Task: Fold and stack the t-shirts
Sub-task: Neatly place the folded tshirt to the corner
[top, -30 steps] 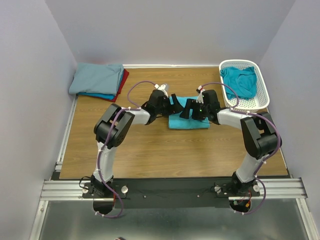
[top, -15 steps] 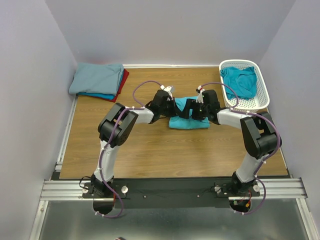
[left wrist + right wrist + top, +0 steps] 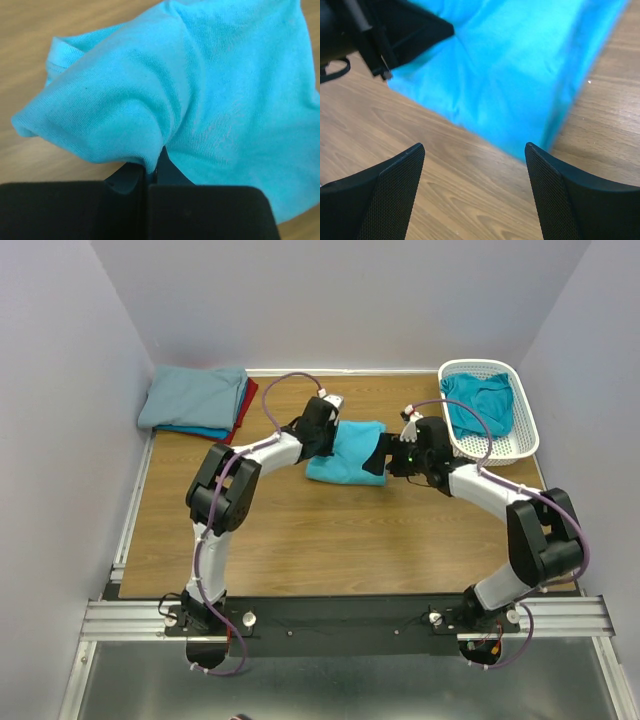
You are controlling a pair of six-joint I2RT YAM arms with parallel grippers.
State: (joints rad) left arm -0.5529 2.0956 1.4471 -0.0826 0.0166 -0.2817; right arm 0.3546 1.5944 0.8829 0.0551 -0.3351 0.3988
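One turquoise tee [image 3: 348,452] lies folded on the desk [image 3: 300,530], a little back of centre, between the two arms. At its left edge the left end effector [image 3: 322,432] is clenched on the cloth. The left wrist view shows a bunch of turquoise fabric [image 3: 200,90] pinched between the closed fingers [image 3: 190,210], raised into a soft ridge there and spread flat beyond. At the tee's right edge the right end effector [image 3: 384,454] is released, with both fingers [image 3: 390,195] spread wide and nothing between them. They straddle the tee's edge [image 3: 510,75] and bare wood; contact with the desk cannot be told.

Back left corner: a stack with a grey-blue tee [image 3: 195,395] on top, a red tee [image 3: 243,410] and a blue tee [image 3: 205,430] showing beneath it. Back right: a white basket [image 3: 497,446] holding a crumpled teal tee [image 3: 482,402], well apart from the turquoise one.
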